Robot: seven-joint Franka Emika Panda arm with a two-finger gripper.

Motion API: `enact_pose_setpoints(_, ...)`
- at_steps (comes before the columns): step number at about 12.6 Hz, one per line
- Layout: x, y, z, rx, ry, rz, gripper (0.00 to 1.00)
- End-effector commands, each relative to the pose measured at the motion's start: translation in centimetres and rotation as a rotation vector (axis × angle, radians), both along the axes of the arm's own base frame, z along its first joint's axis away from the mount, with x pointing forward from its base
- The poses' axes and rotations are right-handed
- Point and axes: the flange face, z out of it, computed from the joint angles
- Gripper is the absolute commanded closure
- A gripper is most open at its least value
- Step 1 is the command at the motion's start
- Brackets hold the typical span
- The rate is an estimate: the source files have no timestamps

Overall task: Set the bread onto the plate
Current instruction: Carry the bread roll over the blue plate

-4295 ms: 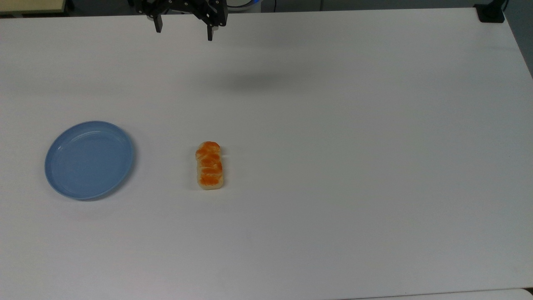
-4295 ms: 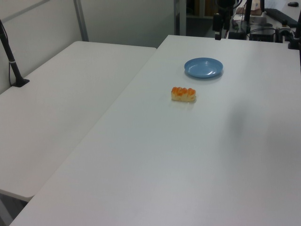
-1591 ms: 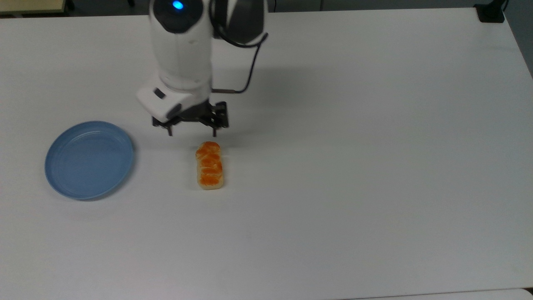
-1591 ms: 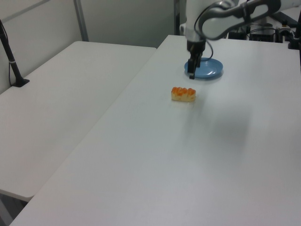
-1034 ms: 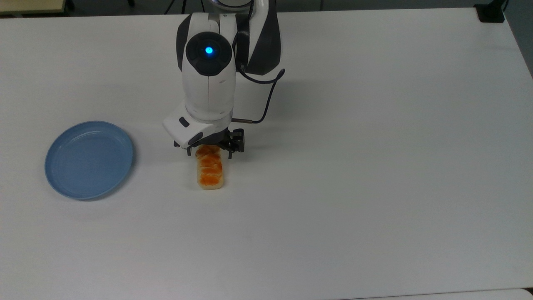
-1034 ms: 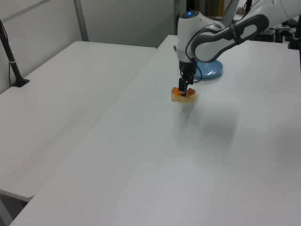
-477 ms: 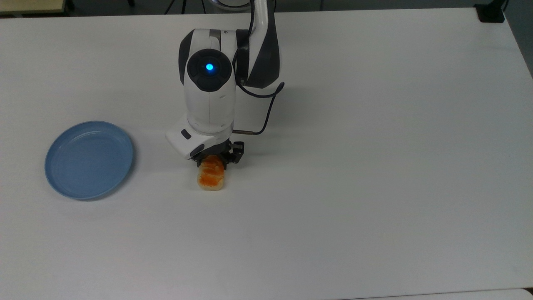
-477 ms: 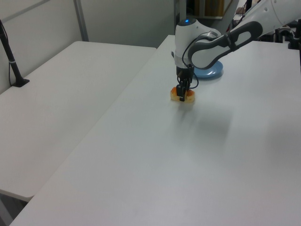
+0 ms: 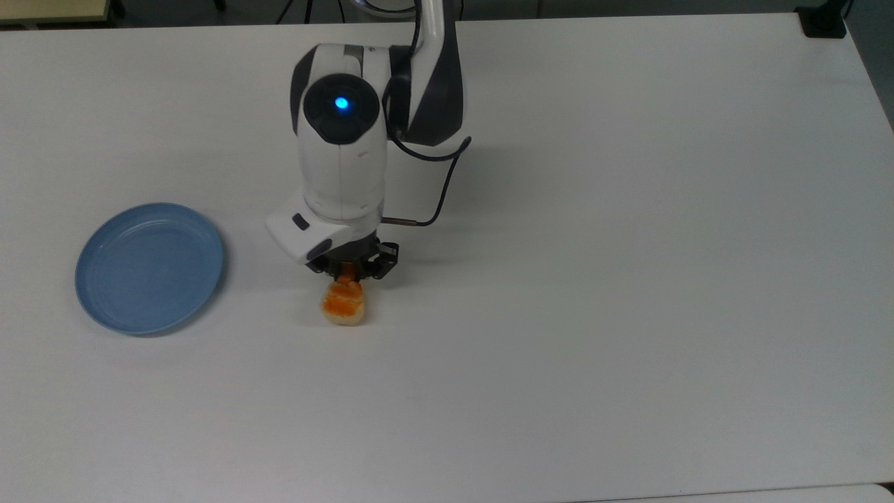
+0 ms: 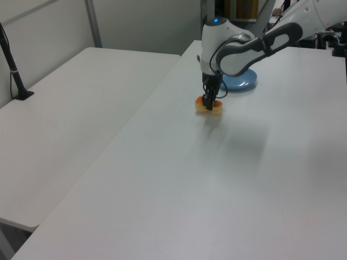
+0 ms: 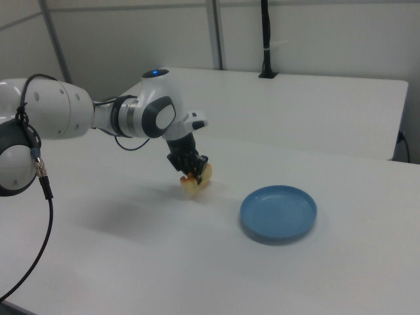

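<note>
Claw (image 9: 351, 271) clamped across bread (image 9: 343, 306) at frame centre-left, top view; plate (image 9: 149, 267) lies far left, well apart, on desk (image 9: 628, 279).

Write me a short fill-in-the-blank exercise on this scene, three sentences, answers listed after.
1. The gripper is shut on the ____.
2. The plate on the white table is light ____ in colour.
3. In the top view, the plate lies to the ____ of the bread.

Missing words: bread; blue; left
</note>
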Motion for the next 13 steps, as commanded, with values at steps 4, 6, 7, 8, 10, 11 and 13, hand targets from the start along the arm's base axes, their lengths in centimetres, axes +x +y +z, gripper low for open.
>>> enact_pose_setpoints(4,-2.0,-13.0,7.0,-0.024,0.005,0.080,0.77)
enact_pose_setpoints(6,-2.5,-18.6,7.0,-0.042,0.009,0.143,0.75)
enact_pose_setpoints(7,-2.9,-20.9,7.2,-0.053,-0.001,0.154,0.75)
enact_pose_setpoints(8,-3.0,-22.1,6.9,-0.058,-0.009,0.156,0.71)
enact_pose_setpoints(10,-2.6,-23.1,4.8,-0.074,-0.026,0.176,0.70)
enact_pose_setpoints(11,-2.3,-23.4,3.6,-0.083,-0.030,0.185,0.70)
enact_pose_setpoints(13,-2.0,-23.5,1.9,-0.093,-0.030,0.217,0.66)
